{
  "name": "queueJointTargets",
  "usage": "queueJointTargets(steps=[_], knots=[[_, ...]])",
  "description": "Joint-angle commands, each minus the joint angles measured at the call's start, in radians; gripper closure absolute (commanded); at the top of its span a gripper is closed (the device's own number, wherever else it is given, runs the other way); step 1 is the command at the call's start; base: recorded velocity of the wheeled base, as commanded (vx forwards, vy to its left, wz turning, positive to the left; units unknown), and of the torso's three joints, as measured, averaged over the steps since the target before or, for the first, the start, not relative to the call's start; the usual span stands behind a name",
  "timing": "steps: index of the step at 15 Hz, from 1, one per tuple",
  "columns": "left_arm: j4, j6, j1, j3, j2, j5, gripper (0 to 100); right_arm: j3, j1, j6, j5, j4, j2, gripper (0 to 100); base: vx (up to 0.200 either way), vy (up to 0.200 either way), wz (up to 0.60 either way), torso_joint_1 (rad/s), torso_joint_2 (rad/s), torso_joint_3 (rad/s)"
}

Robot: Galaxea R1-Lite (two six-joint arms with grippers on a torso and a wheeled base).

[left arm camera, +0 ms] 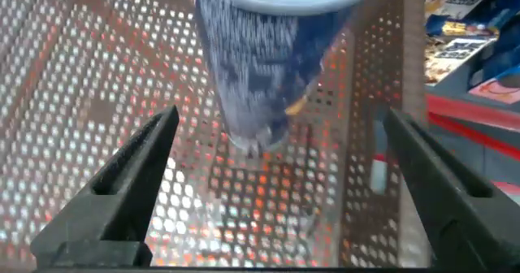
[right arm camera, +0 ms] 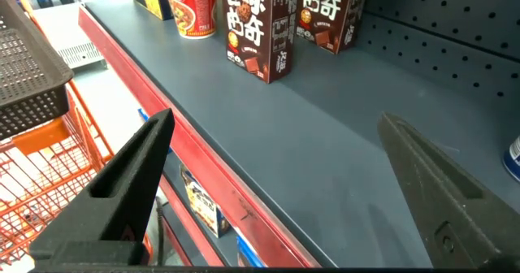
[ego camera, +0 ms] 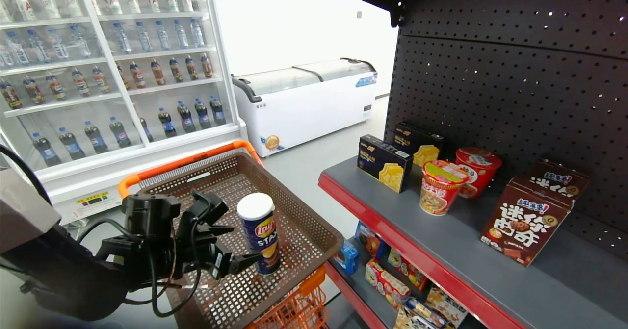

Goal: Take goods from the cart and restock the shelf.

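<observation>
A blue chips can [ego camera: 260, 233] with a white lid stands upright in the brown perforated basket [ego camera: 314, 231] on top of the orange cart. My left gripper [ego camera: 240, 244] is open right beside the can, its fingertips reaching the can's lower half without closing on it. In the left wrist view the can [left arm camera: 260, 70] stands just ahead of the two spread fingers [left arm camera: 122, 192]. My right gripper [right arm camera: 276, 192] hangs open and holds nothing above the grey shelf board [right arm camera: 325, 143].
On the grey shelf [ego camera: 441, 250] with its red front edge stand black-and-yellow boxes [ego camera: 385, 162], two cup noodles [ego camera: 441, 184] and brown cookie boxes [ego camera: 525, 218]. Snack packs [ego camera: 387, 280] fill the lower shelf. A drinks fridge [ego camera: 113, 74] and a chest freezer [ego camera: 304, 103] stand behind.
</observation>
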State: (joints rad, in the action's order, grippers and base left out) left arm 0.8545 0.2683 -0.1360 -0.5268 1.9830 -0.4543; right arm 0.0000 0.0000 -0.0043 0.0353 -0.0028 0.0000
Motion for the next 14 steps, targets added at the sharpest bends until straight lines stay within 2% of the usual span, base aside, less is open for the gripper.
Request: queueJointTargets(steps=[1,9,10,12,13,14], knots=[[0.001,0.014,-0.022,-0.065,0.079,-0.001,0,0.0,0.0,0.0,0.0,0.0,0.002,0,0.0,0.0,0.0,0.0,0.0,0.0],[0.0,0.005,-0.07,-0.182,0.152,-0.004,0,0.0,0.0,0.0,0.0,0.0,0.002,0,0.0,0.0,0.0,0.0,0.0,0.0],[0.0,0.005,-0.07,-0.183,0.152,-0.004,100,0.0,0.0,0.0,0.0,0.0,0.002,0,0.0,0.0,0.0,0.0,0.0,0.0],[-0.002,0.003,-0.07,-0.193,0.151,0.009,100,0.0,-0.002,0.0,0.0,0.0,0.002,0,0.0,0.0,0.0,0.0,0.0,0.0],[0.0,0.0,-0.07,-0.174,0.139,0.035,100,0.0,0.0,0.0,0.0,0.0,0.002,0,0.0,0.0,0.0,0.0,0.0,0.0],[0.0,-0.018,-0.07,-0.17,0.116,0.045,100,0.0,0.0,0.0,0.0,0.0,0.002,0,0.0,0.0,0.0,0.0,0.0,0.0]])
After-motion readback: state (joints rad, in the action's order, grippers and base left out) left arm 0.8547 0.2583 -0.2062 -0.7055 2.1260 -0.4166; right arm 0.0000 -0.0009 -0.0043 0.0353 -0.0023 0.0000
